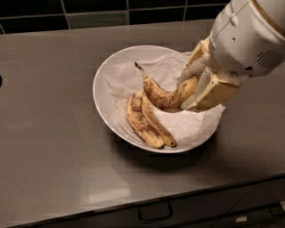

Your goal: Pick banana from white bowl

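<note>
White bowl [100,84], crumpled paper lining [126,76]. Two long speckled bananas [143,121] lie side by side on the paper at the near-left side. The short curved banana [165,98] is inside the bowl's outline, thick end clamped between the gripper [186,92] fingers, stem pointing up-left. It overlaps the far ends of the other two; can't tell if it touches them. Gripper sits over the bowl's right side. Bowl is on a dark grey counter [49,133]. Black tile wall [89,9] behind, drawer handle [155,214] below the front edge.
</note>
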Robot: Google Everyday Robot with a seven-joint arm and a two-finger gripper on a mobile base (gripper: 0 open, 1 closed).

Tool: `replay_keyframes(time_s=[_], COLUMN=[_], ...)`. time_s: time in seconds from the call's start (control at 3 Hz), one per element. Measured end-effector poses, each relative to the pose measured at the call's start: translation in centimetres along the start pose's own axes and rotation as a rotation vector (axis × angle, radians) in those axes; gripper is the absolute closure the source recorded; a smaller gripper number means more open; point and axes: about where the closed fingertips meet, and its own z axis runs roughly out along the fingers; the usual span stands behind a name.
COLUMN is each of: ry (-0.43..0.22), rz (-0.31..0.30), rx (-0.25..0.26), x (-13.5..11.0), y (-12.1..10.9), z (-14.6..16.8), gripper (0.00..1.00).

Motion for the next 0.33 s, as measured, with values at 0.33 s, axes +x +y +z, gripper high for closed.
replay_keyframes(time_s=[0.33], ry=[-0.013], rz=[-0.018], rx=[0.001], x=[-0.54], y=[0.11], z=[-0.14], gripper=[1.0])
